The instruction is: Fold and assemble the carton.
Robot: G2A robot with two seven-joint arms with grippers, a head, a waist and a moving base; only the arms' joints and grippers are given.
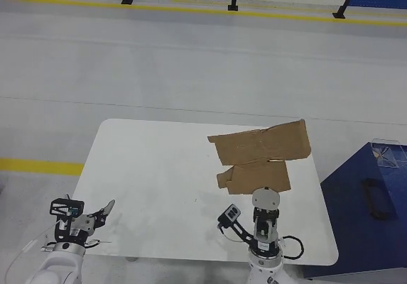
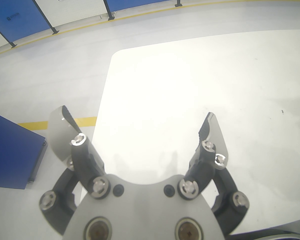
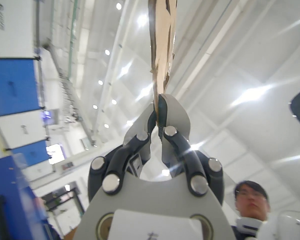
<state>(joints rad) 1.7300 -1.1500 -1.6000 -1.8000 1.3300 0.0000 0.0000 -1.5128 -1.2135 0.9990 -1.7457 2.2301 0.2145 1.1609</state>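
The carton [image 1: 261, 156] is a flattened brown cardboard piece held up above the right half of the white table [image 1: 153, 184]. My right gripper [image 1: 265, 199] is shut on its near edge. Seen edge-on in the right wrist view, the carton [image 3: 162, 36] rises from between the closed fingertips of the right gripper [image 3: 158, 106], which points upward. My left gripper [image 1: 106, 210] is at the near left corner of the table, open and holding nothing; in the left wrist view its fingers [image 2: 210, 131] are spread wide over the bare tabletop [image 2: 190, 81].
A dark blue cabinet [image 1: 377, 206] stands right of the table with a clear plastic stand [image 1: 388, 151] on it. Another blue box [image 2: 12, 151] sits on the floor left of the table. Yellow floor lines run behind and to the left.
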